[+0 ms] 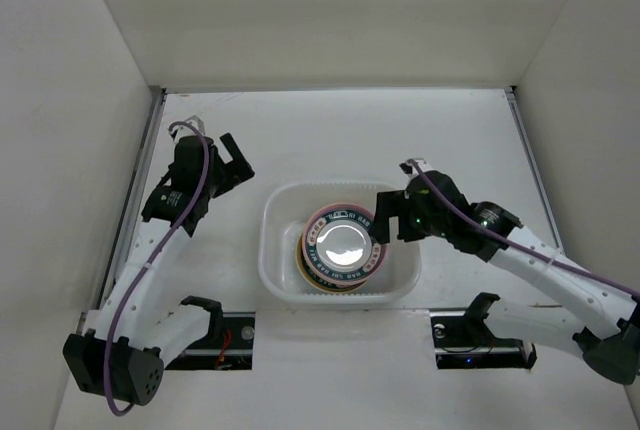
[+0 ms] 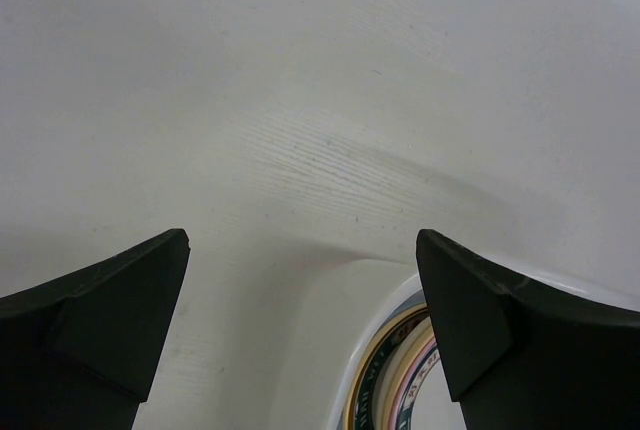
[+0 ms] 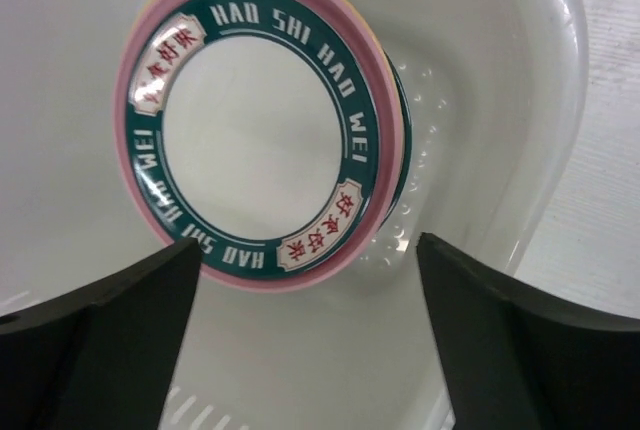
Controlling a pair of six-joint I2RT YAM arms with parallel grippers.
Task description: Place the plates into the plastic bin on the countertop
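Observation:
The white translucent plastic bin (image 1: 283,280) sits mid-countertop (image 1: 330,140). Inside it is a stack of plates (image 1: 343,247); the top one is white with a dark green patterned rim, with pink, cream and yellow edges below. My right gripper (image 1: 384,218) is open and empty, just right of the stack, over the bin. The right wrist view shows the top plate (image 3: 262,120) beyond my open fingers (image 3: 505,335), above the bin's dotted bottom (image 3: 415,160). My left gripper (image 1: 236,162) is open and empty, left of the bin. Its wrist view shows the bin's rim (image 2: 330,350) and plate edges (image 2: 400,380).
White walls (image 1: 70,150) enclose the countertop on the left, back and right. Two black mounts (image 1: 480,335) with arm bases stand along the near edge. A metal rail (image 1: 135,200) runs down the left side.

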